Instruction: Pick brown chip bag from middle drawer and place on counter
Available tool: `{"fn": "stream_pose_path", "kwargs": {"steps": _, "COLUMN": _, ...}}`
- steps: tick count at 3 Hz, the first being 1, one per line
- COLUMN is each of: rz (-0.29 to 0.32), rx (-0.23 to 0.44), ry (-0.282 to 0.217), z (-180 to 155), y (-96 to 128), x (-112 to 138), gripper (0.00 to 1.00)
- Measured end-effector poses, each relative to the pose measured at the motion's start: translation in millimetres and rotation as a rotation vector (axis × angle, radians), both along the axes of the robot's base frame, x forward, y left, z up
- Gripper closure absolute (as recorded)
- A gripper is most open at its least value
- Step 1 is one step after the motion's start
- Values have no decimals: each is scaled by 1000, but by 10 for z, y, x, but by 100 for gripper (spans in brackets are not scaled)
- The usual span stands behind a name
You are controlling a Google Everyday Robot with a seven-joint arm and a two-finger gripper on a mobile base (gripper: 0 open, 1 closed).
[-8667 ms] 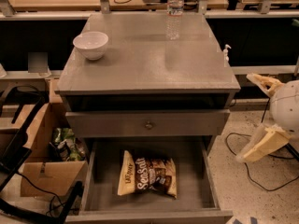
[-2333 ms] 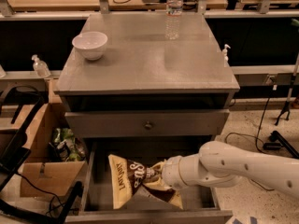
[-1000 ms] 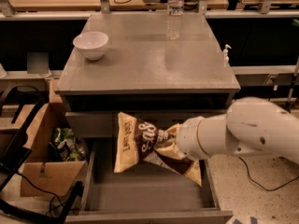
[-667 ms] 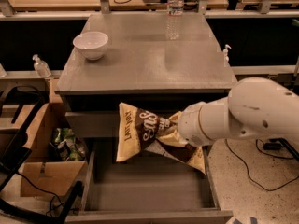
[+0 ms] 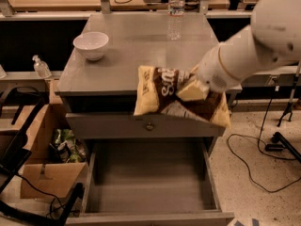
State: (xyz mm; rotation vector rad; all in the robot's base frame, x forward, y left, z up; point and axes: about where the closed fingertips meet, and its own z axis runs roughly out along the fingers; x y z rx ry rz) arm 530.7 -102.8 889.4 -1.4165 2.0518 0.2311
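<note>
The brown chip bag [image 5: 157, 92], cream-yellow and dark brown, hangs in the air in front of the counter's front edge, above the open middle drawer [image 5: 148, 178], whose grey floor is bare. My gripper [image 5: 190, 89] is shut on the bag's middle, pinching it so it crumples. My white arm reaches in from the upper right. The grey counter [image 5: 136, 46] lies just behind and below the bag's top.
A white bowl [image 5: 91, 44] stands at the counter's left and a clear water bottle [image 5: 175, 8] at its back. A cardboard box [image 5: 42, 173] with clutter sits on the floor at the left. Cables lie on the floor at the right.
My gripper has lifted the chip bag out of the drawer, up to the level of the counter's front edge. The drawer is now bare.
</note>
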Motion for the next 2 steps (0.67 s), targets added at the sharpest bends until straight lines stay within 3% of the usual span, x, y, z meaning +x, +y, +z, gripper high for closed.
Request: {"fn": "stream_pose_path", "kwargs": {"steps": 2, "rz": 39, "rx": -87, "ry": 70, "z": 505, "y": -302, "x": 582, "gripper": 100}}
